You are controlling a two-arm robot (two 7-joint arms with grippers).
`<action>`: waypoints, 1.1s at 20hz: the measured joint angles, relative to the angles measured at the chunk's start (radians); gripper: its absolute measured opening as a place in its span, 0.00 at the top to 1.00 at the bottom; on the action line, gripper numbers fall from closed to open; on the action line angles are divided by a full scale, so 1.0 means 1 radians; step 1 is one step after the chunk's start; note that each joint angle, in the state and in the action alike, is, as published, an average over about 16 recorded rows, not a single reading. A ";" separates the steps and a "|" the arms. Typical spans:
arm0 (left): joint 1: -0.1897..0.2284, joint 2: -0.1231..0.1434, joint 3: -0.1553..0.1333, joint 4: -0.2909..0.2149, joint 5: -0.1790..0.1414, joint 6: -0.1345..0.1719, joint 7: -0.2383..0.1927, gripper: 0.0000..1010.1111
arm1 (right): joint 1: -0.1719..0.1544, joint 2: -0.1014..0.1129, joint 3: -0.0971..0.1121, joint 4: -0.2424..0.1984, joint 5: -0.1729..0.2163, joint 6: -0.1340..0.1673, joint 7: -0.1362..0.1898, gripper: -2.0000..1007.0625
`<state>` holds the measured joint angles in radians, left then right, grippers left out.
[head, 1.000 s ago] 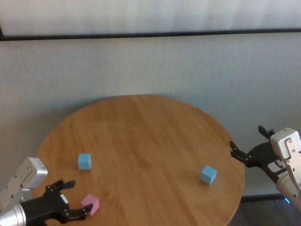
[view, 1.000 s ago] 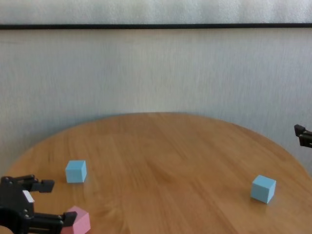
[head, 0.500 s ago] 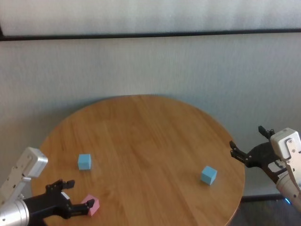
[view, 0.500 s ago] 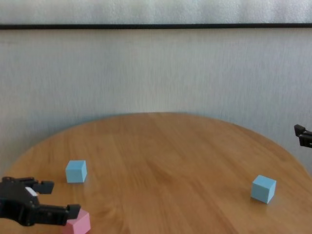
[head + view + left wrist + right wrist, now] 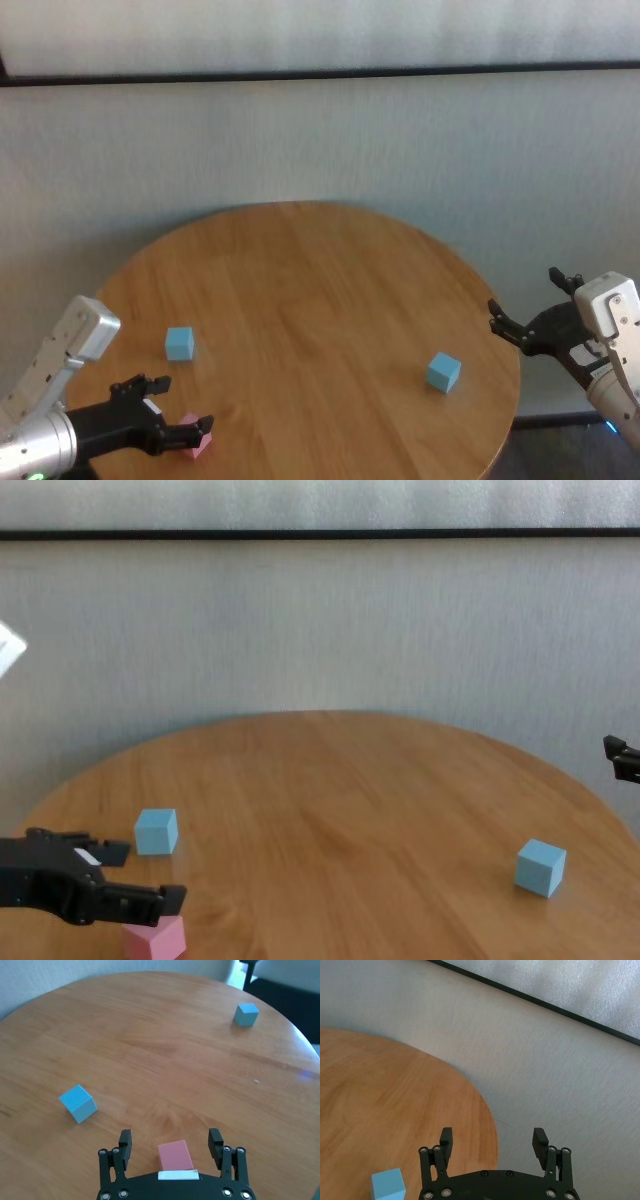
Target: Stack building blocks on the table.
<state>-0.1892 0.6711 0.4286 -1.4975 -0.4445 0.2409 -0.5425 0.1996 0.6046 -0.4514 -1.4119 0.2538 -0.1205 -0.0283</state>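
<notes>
A pink block [image 5: 195,442] [image 5: 155,939] [image 5: 174,1156] lies near the front left edge of the round wooden table [image 5: 320,290]. My left gripper [image 5: 180,405] [image 5: 145,872] [image 5: 171,1141] is open right over it, one finger on each side, not touching. A light blue block [image 5: 180,343] [image 5: 155,832] [image 5: 78,1103] sits just behind it on the left. A second light blue block [image 5: 443,371] [image 5: 540,867] [image 5: 246,1014] [image 5: 388,1185] lies at the right. My right gripper [image 5: 534,300] [image 5: 492,1141] is open and parked off the table's right edge.
A pale wall with a dark horizontal strip [image 5: 320,72] stands behind the table. The table's edge drops off at the right, next to my right arm [image 5: 605,345].
My left gripper has moved forward and to the right, so its open fingers now straddle the pink block. The right arm and all blocks have not moved.
</notes>
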 joint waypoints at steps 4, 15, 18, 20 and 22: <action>-0.016 -0.001 0.011 -0.011 0.009 0.049 0.012 0.01 | 0.000 0.000 0.000 0.000 0.000 0.000 0.000 0.00; -0.044 -0.011 0.023 -0.022 0.024 0.168 0.052 0.01 | 0.000 0.000 0.000 0.000 0.000 0.000 0.000 0.00; -0.046 -0.015 0.021 -0.023 0.022 0.189 0.061 0.01 | 0.000 0.000 0.000 0.000 0.000 0.000 0.000 0.00; -0.047 -0.017 0.019 -0.023 0.020 0.196 0.064 0.01 | 0.000 0.000 0.000 0.000 0.000 0.000 0.000 0.00; -0.046 -0.018 0.017 -0.024 0.018 0.201 0.066 0.01 | 0.000 0.000 0.000 0.000 0.000 0.000 0.000 0.00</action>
<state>-0.2357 0.6527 0.4456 -1.5213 -0.4269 0.4417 -0.4760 0.1996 0.6046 -0.4514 -1.4119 0.2538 -0.1204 -0.0283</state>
